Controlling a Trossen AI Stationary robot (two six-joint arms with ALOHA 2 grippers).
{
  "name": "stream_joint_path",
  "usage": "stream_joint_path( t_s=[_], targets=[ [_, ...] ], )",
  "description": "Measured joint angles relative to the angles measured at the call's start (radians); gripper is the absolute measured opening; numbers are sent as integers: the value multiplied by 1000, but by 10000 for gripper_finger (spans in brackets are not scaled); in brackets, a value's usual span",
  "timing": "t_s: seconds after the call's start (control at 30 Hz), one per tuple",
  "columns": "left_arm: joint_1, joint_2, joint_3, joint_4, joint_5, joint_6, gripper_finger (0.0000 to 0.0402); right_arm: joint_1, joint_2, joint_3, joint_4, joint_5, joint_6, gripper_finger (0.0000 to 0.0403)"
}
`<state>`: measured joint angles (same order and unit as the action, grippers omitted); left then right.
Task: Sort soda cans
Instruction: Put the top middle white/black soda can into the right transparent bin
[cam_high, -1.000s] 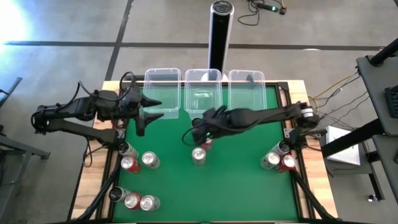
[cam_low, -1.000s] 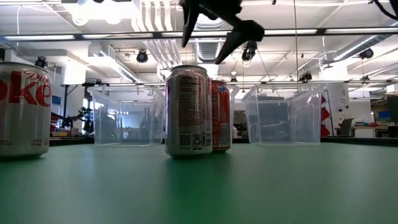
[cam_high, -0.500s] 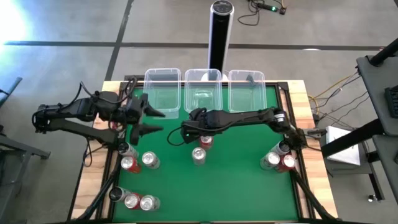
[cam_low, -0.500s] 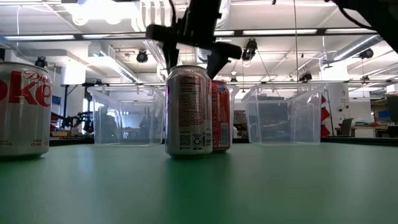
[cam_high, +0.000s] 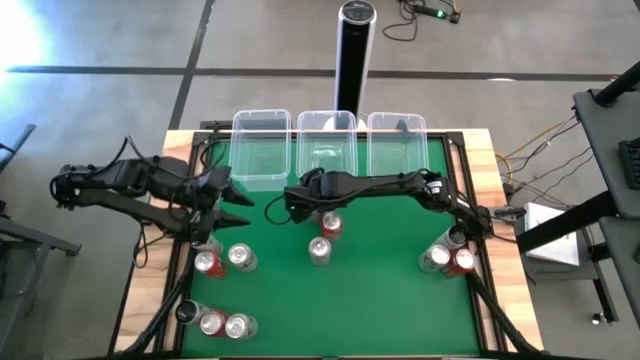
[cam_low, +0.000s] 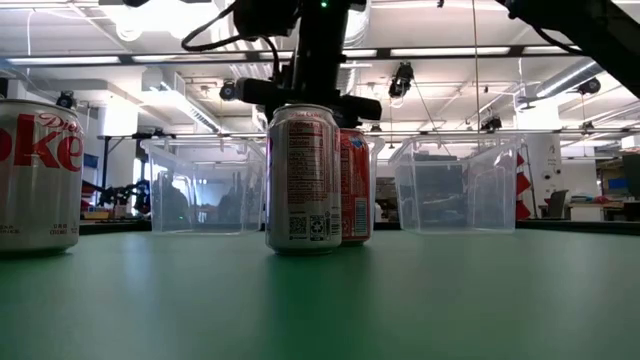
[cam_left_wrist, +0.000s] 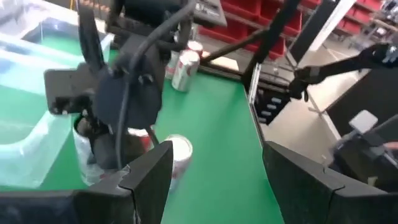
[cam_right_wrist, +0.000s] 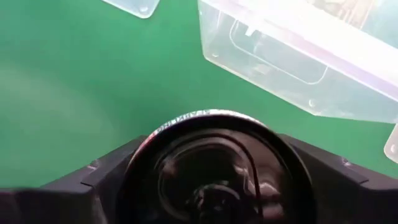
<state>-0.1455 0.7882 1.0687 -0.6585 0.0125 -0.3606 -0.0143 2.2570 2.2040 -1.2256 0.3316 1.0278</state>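
At mid-table, just near of the middle clear tub (cam_high: 328, 150): right gripper (cam_right_wrist: 214, 186), spread wide and lowered over the top of a soda can (cam_right_wrist: 211, 127) with one finger at either side, a black-topped can standing just far of the red can; hard to tell whether touching it. At the mat's left edge: left gripper (cam_high: 232, 200), wide open and holding nothing, above the left cluster of cans (cam_high: 215, 260). More cans at the near left (cam_high: 215, 322) and at the right edge (cam_high: 447, 258).

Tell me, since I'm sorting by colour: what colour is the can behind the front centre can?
Red, seen best in the low view: the red can stands just behind the silver can.
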Motion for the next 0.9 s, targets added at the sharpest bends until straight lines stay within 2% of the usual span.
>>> stream_joint_path(
  t_s=[0.2,0.3,0.47,0.53,0.63,0.73,0.9],
  targets=[
    [-11,18,0,29,-72,-11,233,1,-19,-1,-1,-61,-20,241],
    [-10,25,0,35,-83,-14,233,10,-58,-3,4,-73,-41,239],
    [-11,30,0,36,-84,-16,233,21,-174,39,34,-204,-116,239],
    [-11,29,0,38,-110,-16,233,24,-229,62,40,-220,-164,239],
    [-10,29,-1,65,-158,-30,233,16,-316,78,38,-192,-228,239],
    [-10,31,-1,168,-188,-32,233,-15,-405,74,15,-103,-290,239],
    [-10,50,-1,387,-231,38,233,-102,-509,72,-186,73,-309,240]
  ],
)
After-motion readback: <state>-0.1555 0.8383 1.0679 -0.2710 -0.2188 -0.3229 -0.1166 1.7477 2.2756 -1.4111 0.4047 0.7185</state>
